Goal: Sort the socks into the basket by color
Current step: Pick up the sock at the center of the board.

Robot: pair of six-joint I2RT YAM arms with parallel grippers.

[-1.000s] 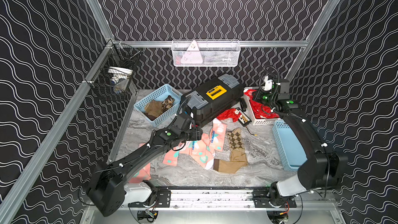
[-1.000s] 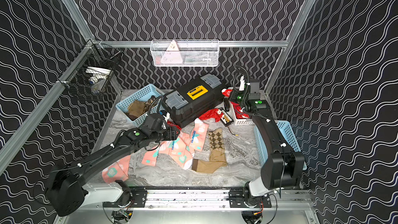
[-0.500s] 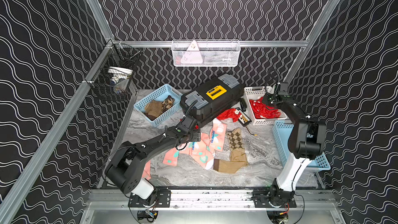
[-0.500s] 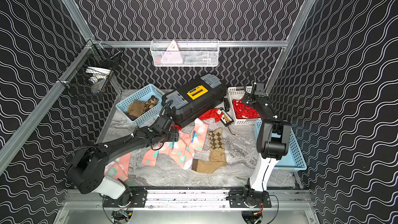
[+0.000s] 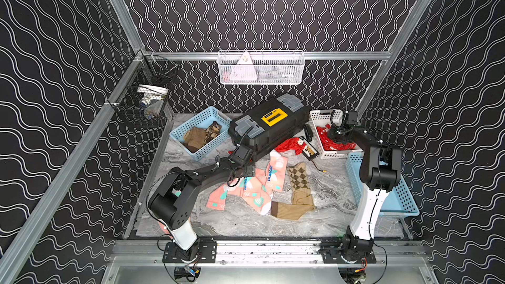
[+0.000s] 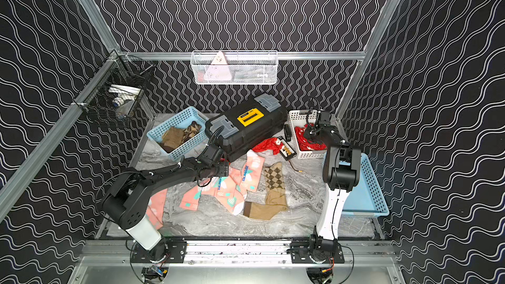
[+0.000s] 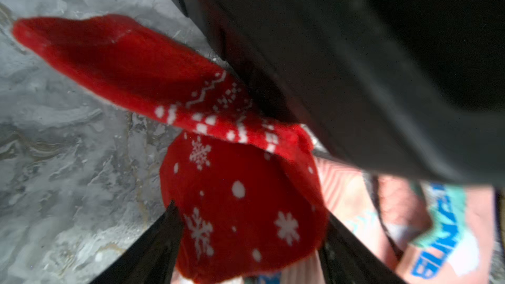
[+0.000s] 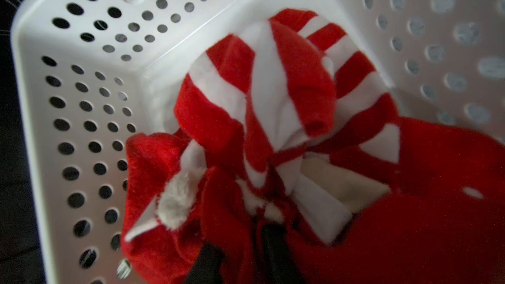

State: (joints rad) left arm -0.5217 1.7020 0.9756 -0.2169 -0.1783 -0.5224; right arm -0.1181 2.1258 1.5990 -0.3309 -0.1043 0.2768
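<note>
My left gripper (image 7: 250,211) is open, its fingers either side of a red snowflake sock (image 7: 240,187) lying by the black toolbox (image 5: 270,124). In both top views that gripper (image 5: 247,172) (image 6: 221,170) hides this sock. My right gripper (image 5: 334,137) (image 8: 240,255) is down in the white basket (image 5: 317,121), its fingers opening to let go of the red fabric of a red Santa sock (image 8: 218,214) between them, beside a red-white striped sock (image 8: 273,91). Salmon-pink socks (image 5: 254,187), a tan argyle sock (image 5: 299,178) and a brown sock (image 5: 289,210) lie mid-table. Another red sock (image 5: 288,143) lies by the toolbox.
A blue basket (image 5: 177,132) at the back left holds brown socks (image 5: 196,137). A second blue basket (image 5: 401,200) stands behind the right arm. A small black device (image 5: 308,150) lies by the white basket. Wire baskets hang on the back and left walls.
The right arm has folded upright and brought its gripper down into the white basket. The left arm's base has swung in while its gripper stayed over the sock by the toolbox.
</note>
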